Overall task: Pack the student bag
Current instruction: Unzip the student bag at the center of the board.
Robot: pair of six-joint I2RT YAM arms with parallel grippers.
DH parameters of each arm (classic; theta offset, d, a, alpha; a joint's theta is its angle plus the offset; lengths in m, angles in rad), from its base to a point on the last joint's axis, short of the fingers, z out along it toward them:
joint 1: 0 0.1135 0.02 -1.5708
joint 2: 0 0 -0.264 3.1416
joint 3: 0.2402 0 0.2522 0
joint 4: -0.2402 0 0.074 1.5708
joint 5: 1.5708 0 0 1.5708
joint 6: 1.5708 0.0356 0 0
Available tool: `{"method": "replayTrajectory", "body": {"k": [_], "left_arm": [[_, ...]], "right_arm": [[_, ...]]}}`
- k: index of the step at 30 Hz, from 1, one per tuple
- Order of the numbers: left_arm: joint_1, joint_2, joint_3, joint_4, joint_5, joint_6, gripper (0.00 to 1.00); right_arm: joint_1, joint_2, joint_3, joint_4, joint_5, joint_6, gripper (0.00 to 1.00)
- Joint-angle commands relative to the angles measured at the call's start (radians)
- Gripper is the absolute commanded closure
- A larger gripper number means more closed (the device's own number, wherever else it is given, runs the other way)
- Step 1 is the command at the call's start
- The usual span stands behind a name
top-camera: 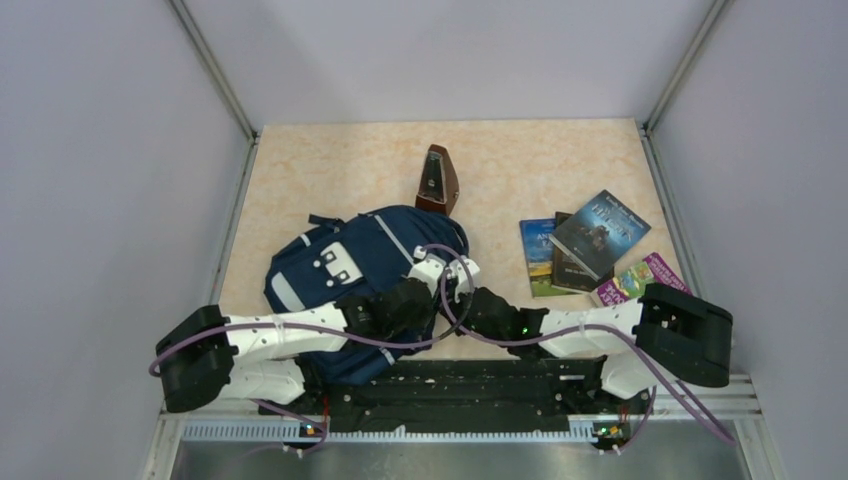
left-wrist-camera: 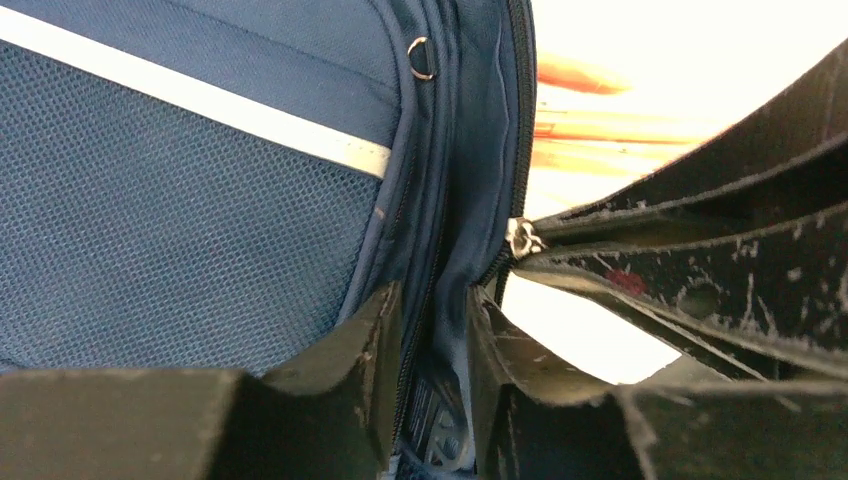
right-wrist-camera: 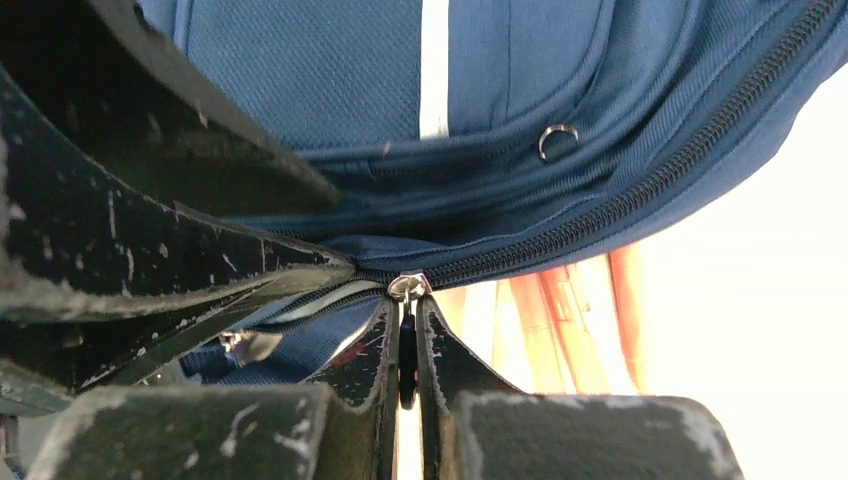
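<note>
The student bag [top-camera: 330, 270], navy with pale stripes, lies flat at the centre-left of the table. In the left wrist view my left gripper [left-wrist-camera: 433, 305] is closing on the bag's [left-wrist-camera: 180, 230] fabric edge beside the zipper. The cloth fills the gap between both fingers. My right gripper [right-wrist-camera: 407, 308] is shut on the black pull tab [right-wrist-camera: 406, 350] hanging from the silver zipper slider [right-wrist-camera: 408, 287]. The same slider [left-wrist-camera: 523, 238] shows just right of my left fingers. From above, the left gripper [top-camera: 432, 268] and right gripper [top-camera: 462, 285] meet at the bag's right side.
A brown metronome [top-camera: 437, 180] stands just behind the bag. Several books [top-camera: 590, 245] and a colourful booklet [top-camera: 640, 275] lie at the right. Grey walls enclose the table on three sides.
</note>
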Motion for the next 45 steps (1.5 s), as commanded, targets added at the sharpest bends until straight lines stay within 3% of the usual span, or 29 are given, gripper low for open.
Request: {"method": "replayTrajectory", "body": {"k": [1, 7, 17, 27, 34, 40, 41, 44, 45], "left_arm": [[-0.002, 0.034, 0.01, -0.021, -0.019, -0.009, 0.73], [-0.002, 0.012, 0.003, -0.044, -0.027, -0.032, 1.0], [-0.002, -0.075, 0.018, -0.198, -0.153, -0.112, 1.0], [0.0, -0.163, 0.053, -0.396, -0.298, -0.273, 1.0], [0.001, -0.264, 0.047, -0.511, -0.345, -0.364, 1.0], [0.001, -0.366, 0.057, -0.505, -0.319, -0.347, 1.0], [0.001, -0.38, 0.063, -0.475, -0.29, -0.307, 0.93], [0.003, -0.388, 0.109, -0.344, -0.196, -0.202, 0.45], [0.002, -0.377, 0.123, -0.303, -0.184, -0.186, 0.36]], "right_arm": [[-0.053, -0.078, 0.0, 0.044, 0.032, 0.015, 1.0], [-0.151, -0.075, 0.022, 0.014, 0.019, 0.026, 1.0], [-0.313, -0.055, 0.119, -0.097, -0.069, -0.018, 1.0], [-0.436, 0.12, 0.356, -0.187, -0.2, -0.154, 1.0], [-0.51, 0.244, 0.516, -0.253, -0.345, -0.214, 1.0], [-0.505, 0.286, 0.594, -0.318, -0.547, -0.244, 1.0], [-0.498, 0.276, 0.582, -0.314, -0.555, -0.235, 1.0], [-0.465, 0.249, 0.548, -0.317, -0.554, -0.209, 1.0], [-0.451, 0.243, 0.538, -0.321, -0.552, -0.2, 1.0]]}}
